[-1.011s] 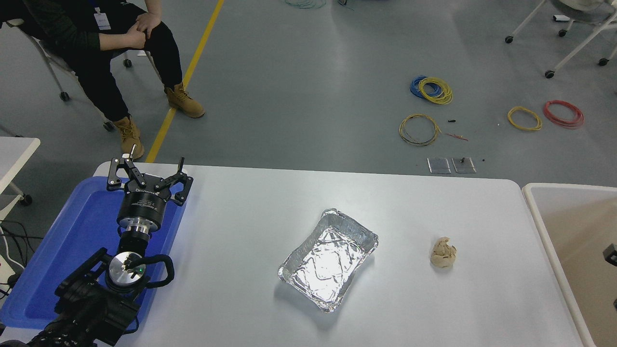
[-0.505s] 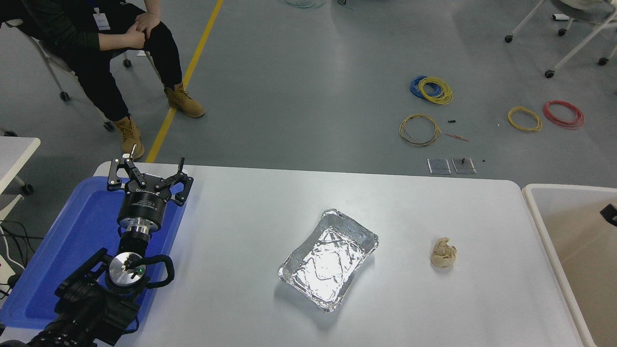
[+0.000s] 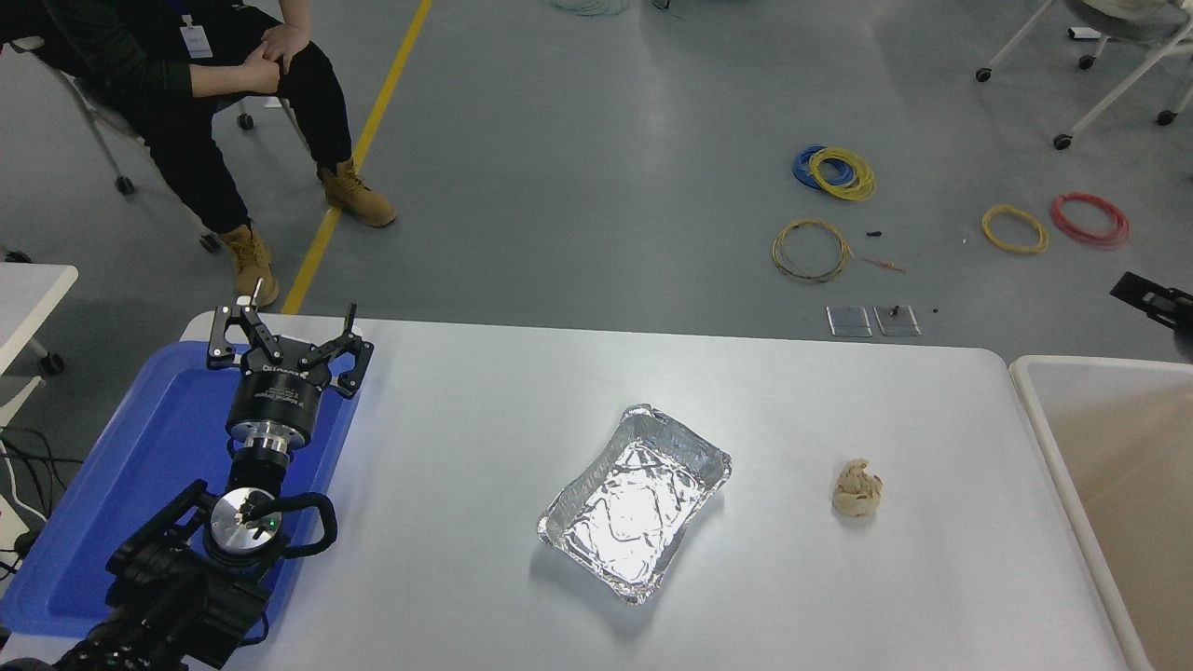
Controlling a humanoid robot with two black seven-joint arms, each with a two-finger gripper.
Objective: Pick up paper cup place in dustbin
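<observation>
Head view, near to far. Left arm sits at the lower left over the blue tray (image 3: pixel 112 485); left gripper (image 3: pixel 284 328) points away from the camera, fingers spread wide, nothing between them. Foil tray (image 3: pixel 634 503) lies mid-table, tilted diagonally, shiny and bare inside. Crumpled paper ball (image 3: pixel 857 488) lies to its right, well apart, between the foil tray and the dustbin (image 3: pixel 1035 410). Dustbin stands off the table's (image 3: pixel 485 410) right end, white rim just beside the table edge, tan inside; only part of it is in frame. Paper cup can't be seen anywhere on the table or in the visible part of the bin. Right gripper (image 3: pixel 1152 300) is only a black sliver at the right edge, above the bin's far rim; can't tell whether it's spread or closed. Beyond the table: 2 clear plates on the floor, 5 wire coils in yellow, blue and red, a yellow floor line. Person (image 3: pixel 186 84) sits on a wheeled chair at far left, hands clasped.
</observation>
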